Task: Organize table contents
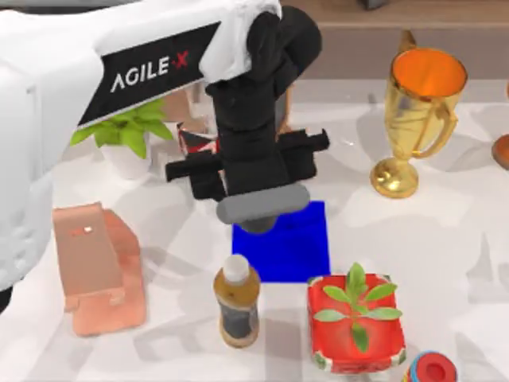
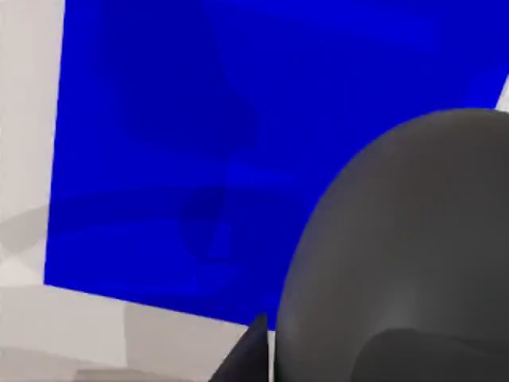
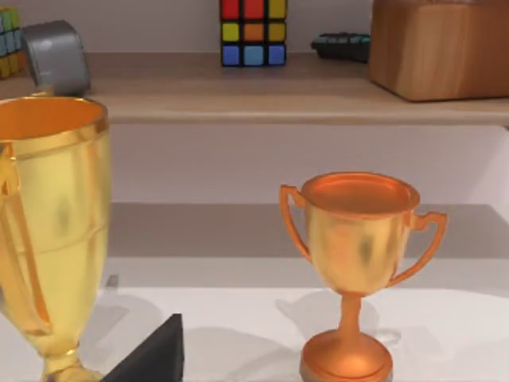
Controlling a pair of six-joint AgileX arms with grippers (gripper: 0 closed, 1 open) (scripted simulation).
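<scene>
The left gripper (image 1: pixel 262 208) hung over the upper edge of the blue mat (image 1: pixel 290 243), with the dark grey mouse (image 1: pixel 263 208) directly under it. Its fingers were hidden behind the wrist in the top view, and the left wrist view gave little more than a dark fingertip beside the mouse (image 2: pixel 402 255), so I could not tell how wide the pincer stood, though the mouse seemed to sit between its fingers. Whether the mouse was resting on the mat or just above it was also unclear.

Just below the pincer lay the rest of the blue mat on the white table (image 1: pixel 445 239). Further out in the same direction stood a brown white-capped bottle (image 1: pixel 237 306) and a red pot with a green plant (image 1: pixel 355 322). Off to one side was a salmon-coloured stand (image 1: pixel 99 267), to the other a gold trophy (image 1: pixel 417 119).

By my judgement the mouse was at or near its place on the mat, with release left to do. The smartphone remained to be dealt with. The right arm was parked near the trophies.
</scene>
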